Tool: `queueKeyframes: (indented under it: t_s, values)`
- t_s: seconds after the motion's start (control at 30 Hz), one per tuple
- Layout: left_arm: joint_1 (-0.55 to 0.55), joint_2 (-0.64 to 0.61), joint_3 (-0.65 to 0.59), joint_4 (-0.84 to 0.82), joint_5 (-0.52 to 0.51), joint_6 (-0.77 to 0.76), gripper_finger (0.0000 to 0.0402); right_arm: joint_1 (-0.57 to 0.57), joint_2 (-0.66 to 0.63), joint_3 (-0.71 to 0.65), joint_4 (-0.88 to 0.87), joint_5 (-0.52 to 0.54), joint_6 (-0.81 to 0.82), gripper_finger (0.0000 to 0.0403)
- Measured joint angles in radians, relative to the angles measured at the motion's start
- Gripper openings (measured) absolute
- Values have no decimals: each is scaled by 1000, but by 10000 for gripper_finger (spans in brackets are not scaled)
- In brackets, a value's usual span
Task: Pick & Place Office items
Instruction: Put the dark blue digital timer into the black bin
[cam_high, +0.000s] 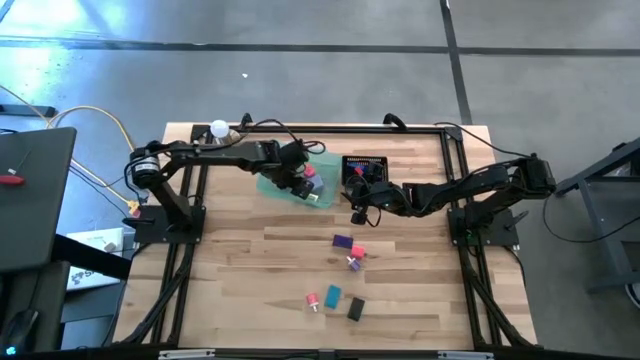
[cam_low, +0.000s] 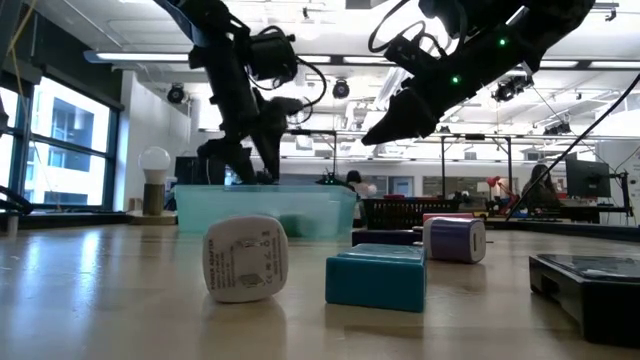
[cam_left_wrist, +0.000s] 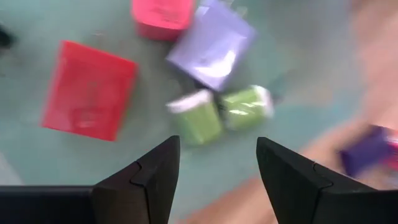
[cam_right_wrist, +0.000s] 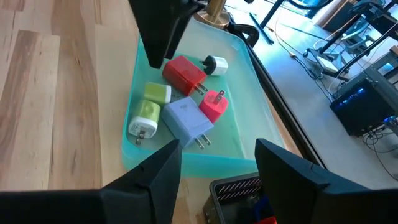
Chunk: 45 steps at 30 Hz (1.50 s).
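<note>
The translucent green tray (cam_high: 290, 190) holds several office items: a red block (cam_right_wrist: 185, 73), a pink one (cam_right_wrist: 213, 106), a lavender one (cam_right_wrist: 186, 121), two green ones (cam_right_wrist: 146, 115) and a white one (cam_right_wrist: 216, 63). They lie flat on the tray floor. My left gripper (cam_left_wrist: 217, 146) hangs open just above the green ones (cam_left_wrist: 198, 118), with nothing between its fingers. My right gripper (cam_right_wrist: 217, 149) stands open and bare in the air between the tray and the black mesh basket (cam_high: 365, 170). More items lie loose on the wood: purple (cam_high: 342, 241), pink (cam_high: 358, 252), teal (cam_high: 333, 295) and black (cam_high: 355, 309).
A white-bulbed lamp (cam_high: 218, 128) stands at the table's far left corner, to the left of the tray. The mesh basket holds dark, red and blue things. Bare wood lies between the tray and the loose items near the front edge. Black frame rails (cam_high: 185, 270) run along both sides.
</note>
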Motion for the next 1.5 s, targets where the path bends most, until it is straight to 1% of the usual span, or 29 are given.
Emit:
queueKeyframes:
  t_s: [0.13, 0.17, 0.23, 0.37, 0.5, 0.67, 0.73, 0.8, 0.87, 0.9, 0.97, 1.03, 1.1, 1.17, 1.33, 1.4, 1.5]
  values:
    - [49, -40, 0, 24, 160, -6, 207, 0, 0, 0, 16, 0, 0, 194]
    - [60, -51, 0, 24, 183, -17, 207, 0, 0, 0, 20, 0, 0, 194]
    - [74, -77, 0, 21, 184, -37, 207, 0, 0, 0, 22, 0, -3, 194]
    - [56, -130, 0, 22, 105, -19, 208, 0, 0, 0, 17, 0, -3, 194]
    - [0, -181, 0, 20, 21, 14, 208, 6, -8, 0, -34, 1, -4, 194]
    - [-126, -236, 0, -13, -125, 40, 208, 71, -75, 0, -173, 5, -14, 194]
    - [-184, -254, 0, -33, -189, 49, 208, 104, -107, -1, -217, 0, 6, 194]
    - [-237, -267, 0, -75, -233, 61, 208, 139, -128, 0, -210, 0, 54, 194]
    - [-286, -273, 0, -109, -243, 81, 208, 179, -150, 0, -217, -3, 146, 194]
    - [-309, -274, 0, -134, -247, 91, 208, 198, -155, 0, -216, -14, 192, 194]
    - [-358, -274, 0, -168, -282, 93, 208, 226, -169, 0, -216, -71, 230, 194]
    - [-399, -274, 0, -202, -333, 94, 208, 249, -182, 0, -225, -120, 231, 194]
    - [-435, -274, 0, -218, -377, 93, 208, 273, -185, 5, -231, -126, 219, 194]
    - [-463, -276, 0, -218, -404, 92, 208, 295, -185, 33, -293, -124, 242, 194]
    - [-499, -293, 0, -220, -412, 102, 208, 324, -157, 153, -523, -137, 366, 194]
    - [-500, -300, 0, -222, -414, 115, 208, 323, -135, 212, -649, -173, 408, 194]
    - [-499, -306, 0, -222, -425, 121, 208, 312, -79, 314, -763, -235, 444, 194]
